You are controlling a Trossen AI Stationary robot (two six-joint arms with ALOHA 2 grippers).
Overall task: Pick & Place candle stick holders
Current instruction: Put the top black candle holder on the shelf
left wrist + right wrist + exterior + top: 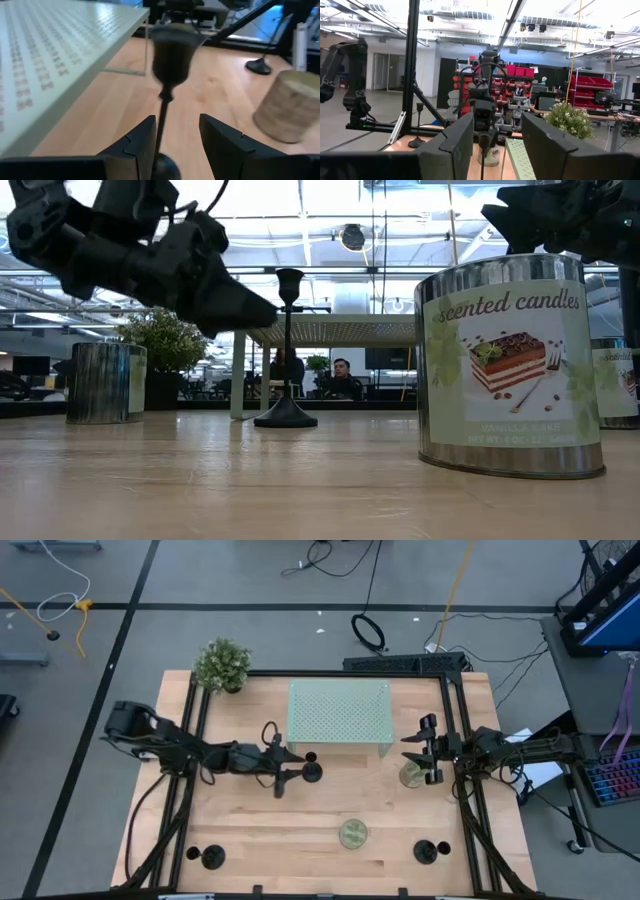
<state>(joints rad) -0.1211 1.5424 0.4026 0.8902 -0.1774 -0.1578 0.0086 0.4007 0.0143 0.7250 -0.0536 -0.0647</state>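
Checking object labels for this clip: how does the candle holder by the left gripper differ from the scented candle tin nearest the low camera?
The candle holder is black and slim, a thin stem on a flat round base; the tin is a wide shiny cylinder with a printed cake label. The holder stands just beyond the open fingers of the left gripper, near the pale green rack; the tin stands at the table's front, away from both grippers. Both stand upright on the wooden table.

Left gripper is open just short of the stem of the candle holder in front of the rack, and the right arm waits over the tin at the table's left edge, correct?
Not quite. The right gripper waits over the tin near the table's right edge, not the left, as the high view shows. The rest holds: the left gripper is open just short of the candle holder stem in front of the rack.
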